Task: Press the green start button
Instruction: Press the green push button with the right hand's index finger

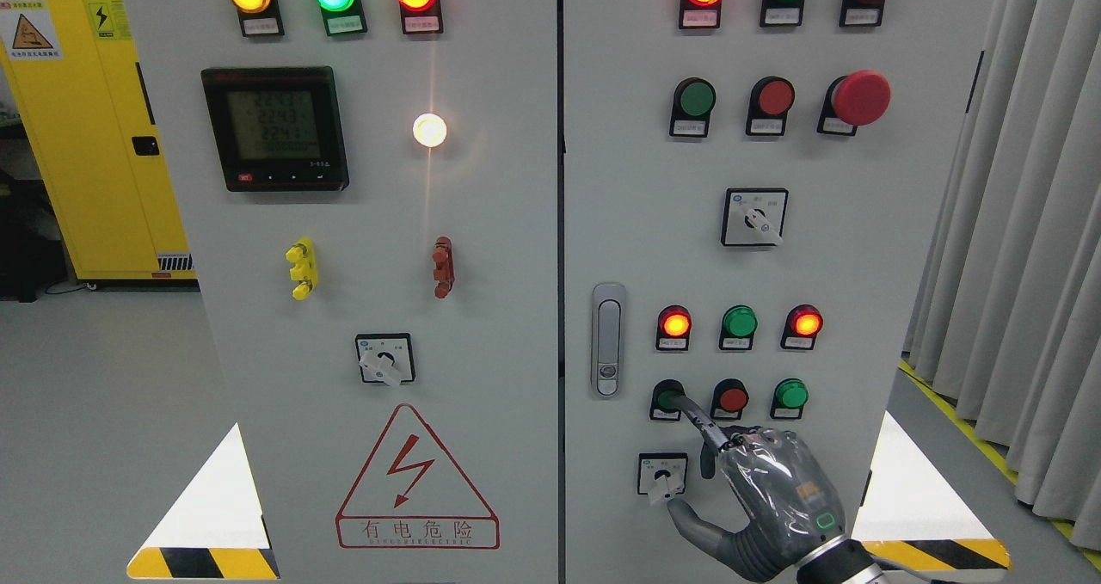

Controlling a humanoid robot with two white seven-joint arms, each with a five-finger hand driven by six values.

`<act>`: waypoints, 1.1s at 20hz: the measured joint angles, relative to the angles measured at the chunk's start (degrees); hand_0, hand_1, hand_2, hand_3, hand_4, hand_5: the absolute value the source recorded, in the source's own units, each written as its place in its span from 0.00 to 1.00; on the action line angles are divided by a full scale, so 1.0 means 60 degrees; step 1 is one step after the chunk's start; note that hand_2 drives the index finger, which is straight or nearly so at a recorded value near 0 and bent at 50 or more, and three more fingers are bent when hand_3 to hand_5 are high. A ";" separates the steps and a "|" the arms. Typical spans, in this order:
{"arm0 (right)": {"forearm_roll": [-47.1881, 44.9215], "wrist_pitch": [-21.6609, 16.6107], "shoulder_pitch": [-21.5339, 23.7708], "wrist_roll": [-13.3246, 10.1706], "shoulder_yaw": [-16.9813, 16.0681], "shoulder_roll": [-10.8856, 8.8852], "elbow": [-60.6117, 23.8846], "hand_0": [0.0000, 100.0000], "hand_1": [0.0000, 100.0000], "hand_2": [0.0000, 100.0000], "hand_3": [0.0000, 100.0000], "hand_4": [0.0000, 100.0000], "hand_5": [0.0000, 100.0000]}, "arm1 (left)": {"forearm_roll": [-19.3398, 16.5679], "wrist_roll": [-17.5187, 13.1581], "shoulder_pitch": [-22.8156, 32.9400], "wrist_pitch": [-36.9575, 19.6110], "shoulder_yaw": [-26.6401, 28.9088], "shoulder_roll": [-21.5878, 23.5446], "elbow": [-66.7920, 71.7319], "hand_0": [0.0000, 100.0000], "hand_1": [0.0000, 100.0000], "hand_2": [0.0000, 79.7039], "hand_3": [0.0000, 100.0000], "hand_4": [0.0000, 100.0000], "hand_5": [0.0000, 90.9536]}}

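Note:
My right hand (761, 489) comes up from the bottom right in front of the right cabinet door. Its index finger (692, 416) is stretched out, the tip resting on the green push button (667, 397) at the left end of the lowest button row. The other fingers are curled and the thumb sticks out low on the left. Beside that button sit a red button (731, 398) and another green button (790, 394). Above them are three lamps: red lit (674, 323), green unlit (739, 321), red lit (805, 321). The left arm does not show.
A rotary selector switch (663, 476) sits just left of my hand, and the door handle (608, 340) stands left of the buttons. Higher up are another selector (754, 217), a red mushroom stop button (860, 98) and more lamps. Grey curtains (1015, 223) hang at the right.

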 measured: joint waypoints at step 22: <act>-0.0960 0.0064 0.0267 -0.0023 0.0042 0.0054 -0.0281 0.43 0.61 0.00 0.67 0.74 0.64 | 0.0000 -0.0008 -0.0001 0.0000 0.0000 0.0000 0.0000 0.12 0.56 0.00 0.00 0.00 0.00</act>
